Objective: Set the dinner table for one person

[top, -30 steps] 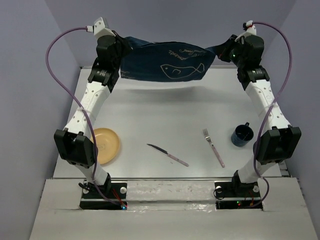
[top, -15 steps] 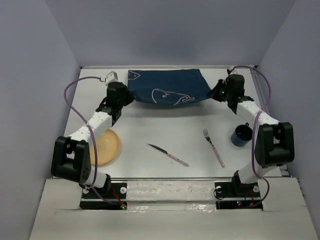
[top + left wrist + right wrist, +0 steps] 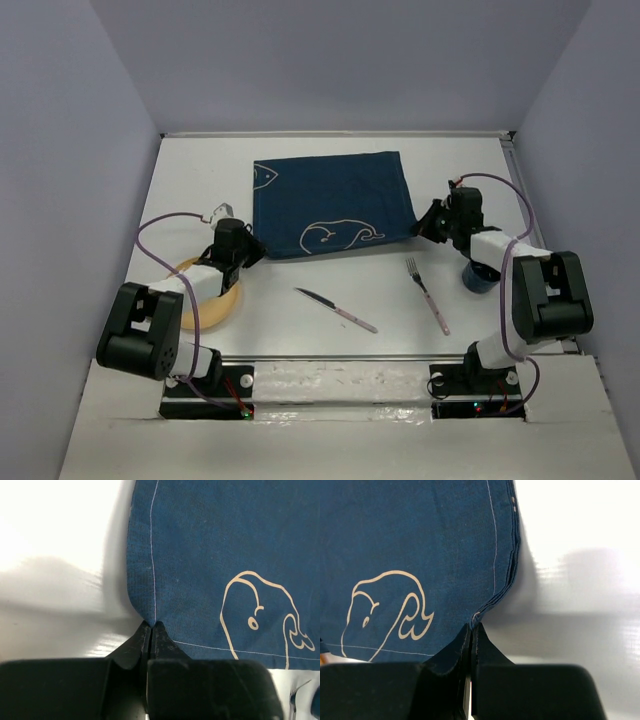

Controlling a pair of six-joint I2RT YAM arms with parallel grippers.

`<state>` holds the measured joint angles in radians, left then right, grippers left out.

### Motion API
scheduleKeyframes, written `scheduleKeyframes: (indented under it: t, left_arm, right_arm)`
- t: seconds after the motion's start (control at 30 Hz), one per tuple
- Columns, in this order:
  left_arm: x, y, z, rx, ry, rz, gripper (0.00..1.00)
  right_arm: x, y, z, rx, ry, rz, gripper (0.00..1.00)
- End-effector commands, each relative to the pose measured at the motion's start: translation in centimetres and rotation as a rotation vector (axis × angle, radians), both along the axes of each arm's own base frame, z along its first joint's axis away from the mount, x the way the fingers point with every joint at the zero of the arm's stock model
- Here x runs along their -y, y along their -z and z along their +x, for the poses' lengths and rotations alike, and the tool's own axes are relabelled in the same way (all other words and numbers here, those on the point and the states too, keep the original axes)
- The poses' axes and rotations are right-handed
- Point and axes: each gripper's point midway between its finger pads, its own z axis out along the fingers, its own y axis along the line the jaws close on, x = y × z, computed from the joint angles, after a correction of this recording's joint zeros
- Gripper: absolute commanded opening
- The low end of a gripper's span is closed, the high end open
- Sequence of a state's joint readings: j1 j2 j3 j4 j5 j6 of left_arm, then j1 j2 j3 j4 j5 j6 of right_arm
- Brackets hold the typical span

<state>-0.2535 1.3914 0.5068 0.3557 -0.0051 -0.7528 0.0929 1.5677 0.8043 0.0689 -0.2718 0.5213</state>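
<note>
A dark blue cloth mat [image 3: 333,200] with white whale outlines lies with its far part on the white dinner table [image 3: 200,180], toward the back middle, its near edge still held a little up. My left gripper [image 3: 255,252] is low at the mat's near left corner. In the left wrist view the left gripper [image 3: 151,625] is shut on that corner of the mat [image 3: 215,555]. My right gripper [image 3: 422,228] is low at the near right corner. In the right wrist view the right gripper [image 3: 471,626] pinches the folded corner of the mat [image 3: 420,540].
A yellow plate [image 3: 222,298] lies partly under the left arm at the near left. A knife [image 3: 335,309] and a fork [image 3: 427,294] lie in front of the mat. A dark blue mug [image 3: 480,275] stands under the right forearm. Lavender walls surround the table.
Both arms came down and toward the near side, carrying the mat. It hung in the air at the back and now is spread out low over the table, its near edge still held just above it.
</note>
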Motion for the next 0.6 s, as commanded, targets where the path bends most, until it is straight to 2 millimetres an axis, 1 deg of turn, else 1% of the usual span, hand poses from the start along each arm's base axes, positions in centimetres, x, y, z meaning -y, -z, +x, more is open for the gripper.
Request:
scheduleKeyframes:
  t: [0.0,0.2,0.23,0.27,0.33,0.37,0.43,0.47,0.5,0.57]
  left_arm:
    - [-0.1,-2.6,0.6,0.111,-0.011,-0.036,0.08]
    - [-0.2,-2.2,-0.2,0.107,-0.008,-0.033,0.13]
    - [-0.3,-2.2,-0.3,0.107,-0.009,-0.032,0.14]
    - [-0.4,-2.5,-0.4,0.118,-0.012,-0.031,0.15]
    - [-0.5,-2.3,-0.7,0.116,-0.016,-0.03,0.2]
    - [-0.6,-2.4,-0.8,0.12,-0.019,-0.032,0.29]
    - [-0.5,-2.7,-0.9,0.126,-0.015,-0.04,0.39]
    - [-0.4,-2.8,-1.0,0.13,-0.012,-0.044,0.43]
    - [-0.4,-3.0,-1.1,0.138,-0.014,-0.05,0.53]
    - [-0.5,-3.5,-1.4,0.151,-0.014,-0.054,0.63]
  right_arm:
    - [-0.6,-1.3,-0.8,0.075,-0.007,0.037,0.0]
    - [-1.1,-0.6,-2.8,0.054,-0.028,0.054,0.0]
    - [-1.1,0.0,-3.4,0.039,-0.028,0.052,0.0]
    - [-1.4,0.2,-3.7,0.037,-0.042,0.051,0.0]
    - [-1.3,0.7,-4.0,0.027,-0.038,0.045,0.04]
    - [-1.4,1.2,-4.4,0.015,-0.039,0.038,0.1]
    - [-1.2,1.4,-4.4,0.015,-0.032,0.026,0.15]
    - [-1.1,1.3,-4.4,0.017,-0.029,0.022,0.18]
    - [-1.0,1.2,-4.3,0.022,-0.025,0.02,0.23]
    - [-1.0,0.7,-4.1,0.034,-0.021,0.019,0.27]
